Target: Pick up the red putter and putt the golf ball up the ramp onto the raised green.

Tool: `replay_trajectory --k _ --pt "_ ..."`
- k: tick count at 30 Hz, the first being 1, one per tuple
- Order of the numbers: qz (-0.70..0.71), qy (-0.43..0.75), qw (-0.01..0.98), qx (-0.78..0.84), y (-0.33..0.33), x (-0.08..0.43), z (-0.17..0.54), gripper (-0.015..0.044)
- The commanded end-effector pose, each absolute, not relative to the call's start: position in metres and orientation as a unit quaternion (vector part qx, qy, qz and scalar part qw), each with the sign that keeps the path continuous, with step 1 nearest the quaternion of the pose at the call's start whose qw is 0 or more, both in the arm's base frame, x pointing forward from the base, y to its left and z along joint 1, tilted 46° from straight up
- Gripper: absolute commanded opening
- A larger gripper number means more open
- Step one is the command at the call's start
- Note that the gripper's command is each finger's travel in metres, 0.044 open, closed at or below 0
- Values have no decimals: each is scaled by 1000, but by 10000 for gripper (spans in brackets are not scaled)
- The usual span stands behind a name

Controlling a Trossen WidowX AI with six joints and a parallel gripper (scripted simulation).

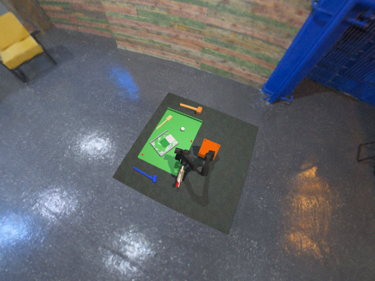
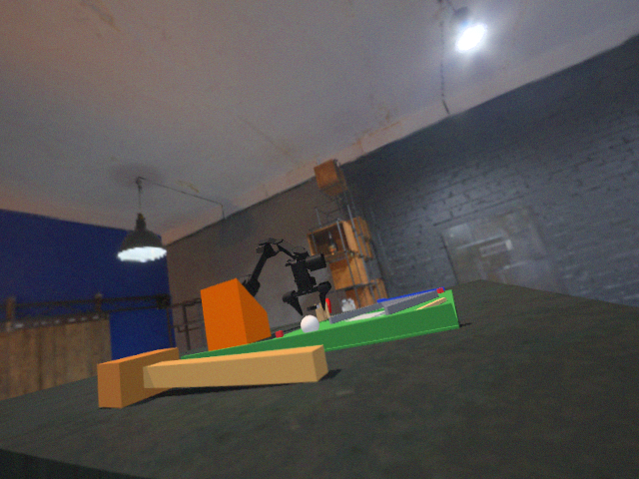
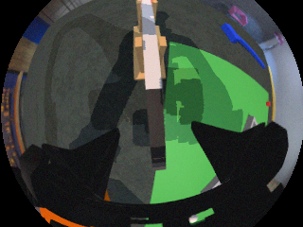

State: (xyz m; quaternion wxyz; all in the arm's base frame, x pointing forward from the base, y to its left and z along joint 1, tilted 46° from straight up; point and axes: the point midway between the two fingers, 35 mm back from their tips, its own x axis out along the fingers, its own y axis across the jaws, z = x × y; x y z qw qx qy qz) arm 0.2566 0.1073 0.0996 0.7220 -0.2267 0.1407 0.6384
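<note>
The red putter (image 1: pixel 177 184) (image 3: pixel 152 71) rests on a tan wooden stand (image 3: pixel 138 61), with a red head, pale shaft and dark handle. My gripper (image 2: pixel 313 310) (image 3: pixel 155 129) is wide open and points down above the handle, which runs between the fingertips in the wrist view without being gripped. In the top view the arm partly hides the handle end. The white golf ball (image 1: pixel 182 129) (image 2: pixel 310 323) sits on the green turf (image 1: pixel 193 122) (image 3: pixel 182 165). The grey-edged ramp has a pale slope (image 1: pixel 170 139) and a raised green (image 1: pixel 164 143).
An orange block (image 1: pixel 208 146) (image 2: pixel 224 314) stands beside the turf, near the arm. A blue mallet (image 1: pixel 154 178) (image 3: pixel 231 33) lies beyond one turf edge. An orange mallet (image 1: pixel 198 110) (image 2: pixel 232 369) lies beyond the opposite edge. A small tan mallet (image 1: pixel 169 117) lies on the turf. Small red markers stand at its sides.
</note>
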Motion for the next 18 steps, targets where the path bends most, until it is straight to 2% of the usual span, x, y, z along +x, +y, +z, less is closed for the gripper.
replay_trajectory --k 1,8,18 --pt "639 143 722 -224 113 257 94 440" --pt "639 142 722 -223 118 258 89 440" --pt "640 139 722 -225 116 258 92 178"
